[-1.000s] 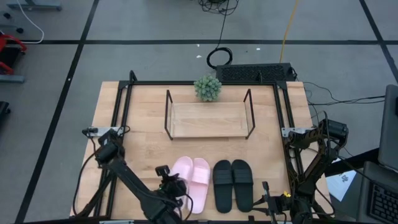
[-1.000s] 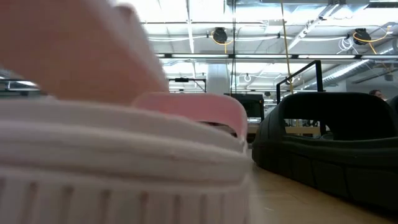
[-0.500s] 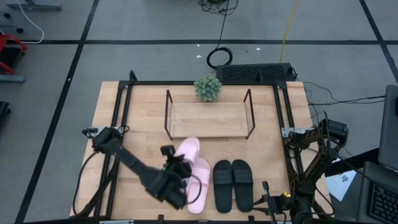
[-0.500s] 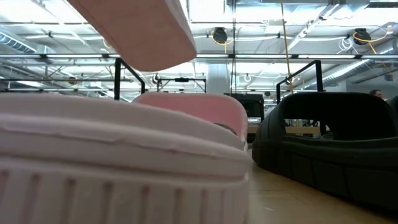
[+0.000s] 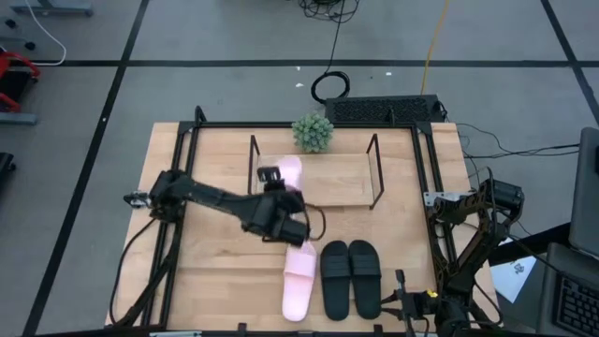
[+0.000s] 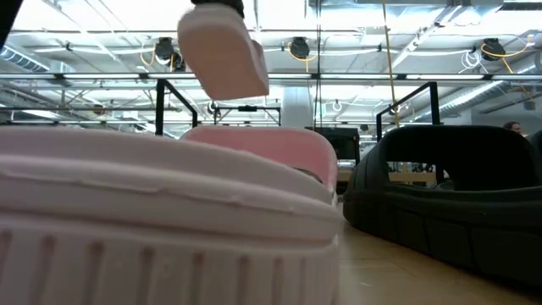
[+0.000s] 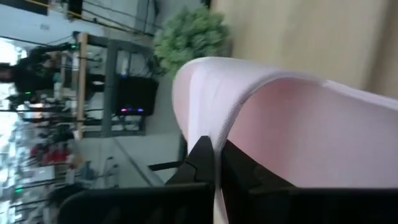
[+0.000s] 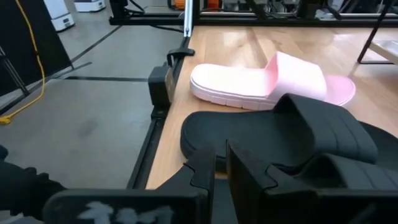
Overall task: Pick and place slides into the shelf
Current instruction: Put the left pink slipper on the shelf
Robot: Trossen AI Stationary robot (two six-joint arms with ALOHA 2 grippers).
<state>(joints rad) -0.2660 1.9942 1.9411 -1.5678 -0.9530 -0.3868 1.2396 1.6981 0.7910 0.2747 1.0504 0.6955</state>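
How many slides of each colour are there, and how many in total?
Pink slides: 2, one held by the left gripper over the shelf, one on the table.
Black slides: 2, on the table.
Total: 4

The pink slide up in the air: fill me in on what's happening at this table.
The left gripper is shut on one pale pink slide and holds it over the left end of the shelf, which has nothing on its board yet. The other pink slide and the black pair lie on the table's near edge. The right gripper waits low at the near right corner, its fingers close together and holding nothing.
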